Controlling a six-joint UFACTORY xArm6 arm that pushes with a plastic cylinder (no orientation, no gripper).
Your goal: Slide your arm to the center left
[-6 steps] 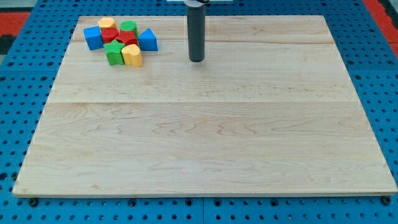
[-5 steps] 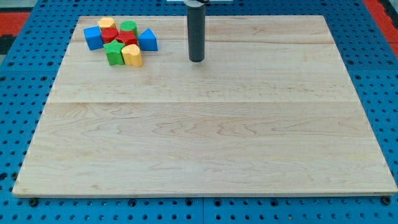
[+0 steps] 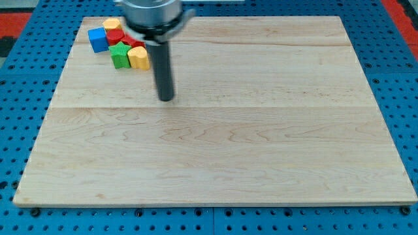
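My tip rests on the wooden board, left of the middle and in the upper half of the view. A cluster of blocks lies at the top left, up and left of the tip and apart from it. It holds a blue cube, a yellow block at the top, a red block, a green star-like block and a yellow block nearest the tip. A second red block shows partly. The arm's body hides the rest of the cluster.
The board lies on a blue perforated table. A red patch shows at the view's top right corner.
The rod has moved left and toward the view's bottom, from the top centre to left of centre. Its body now covers the green and blue blocks at the cluster's right. The blocks have not moved.
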